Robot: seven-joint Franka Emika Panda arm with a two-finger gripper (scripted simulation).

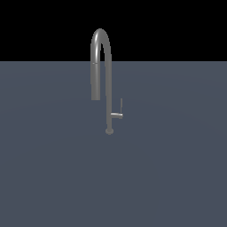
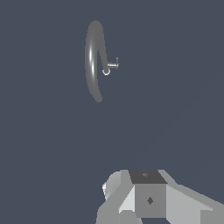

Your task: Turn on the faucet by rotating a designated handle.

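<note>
Item: faucet [image 1: 107, 84], grey metal gooseneck, standing upright slightly above the centre of the exterior view on a plain slate-blue counter [image 1: 177, 177]; arched spout curving toward the exterior view's left, thin straight stem, small round base. Item: handle [image 1: 119, 111], a slender L-shaped lever low on the stem, a short stub pointing to the exterior view's right with a thin rod rising from its end. In the wrist view the faucet [image 2: 92, 61] appears foreshortened in the upper part of the frame, the handle [image 2: 112, 65] a small bright stub beside it. Handling, by judgement: rigid, fixed to its base, smooth and likely slippery metal; the lever is thin, so contact belongs on the upright rod, away from the stem, pushed sideways around the pivot instead of being squeezed hard. End effector [image 2: 148, 201]: only part of its grey body shows at the bottom of the wrist view, well apart from the faucet, holding nothing visible; how far open it is cannot be told.
</note>
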